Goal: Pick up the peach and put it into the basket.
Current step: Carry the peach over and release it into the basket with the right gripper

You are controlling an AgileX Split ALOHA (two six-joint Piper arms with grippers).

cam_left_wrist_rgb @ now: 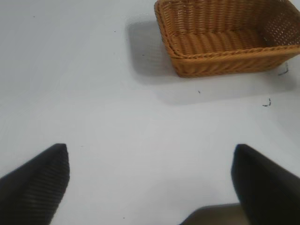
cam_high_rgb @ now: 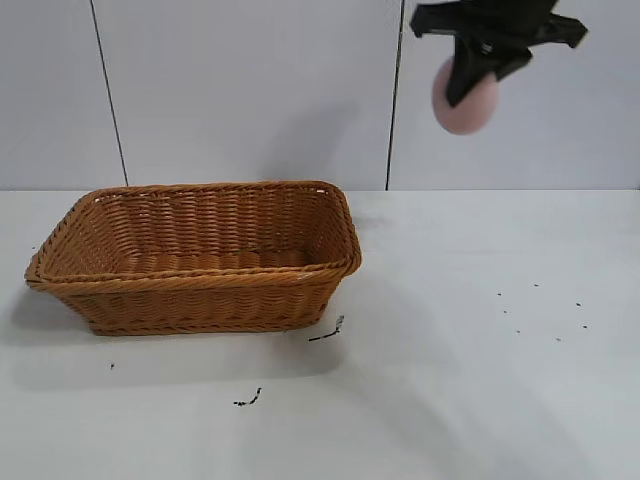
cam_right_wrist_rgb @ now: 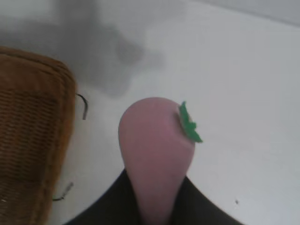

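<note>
Your right gripper (cam_high_rgb: pixel 468 92) is clamped on the peach (cam_high_rgb: pixel 466 100), high up; the basket (cam_high_rgb: pixel 200 275) sits below, off to its side. Left gripper (cam_left_wrist_rgb: pixel 150 180) hangs open.

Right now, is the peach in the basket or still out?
Out. The peach hangs high in the right gripper, jaws shut on it, to the right of the empty basket.

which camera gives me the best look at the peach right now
The right wrist view: the peach is large in the picture, its green leaf showing, clamped in the right hand. The exterior view shows it smaller and partly covered by that hand, high above the table. The left wrist view shows none of it.
</note>
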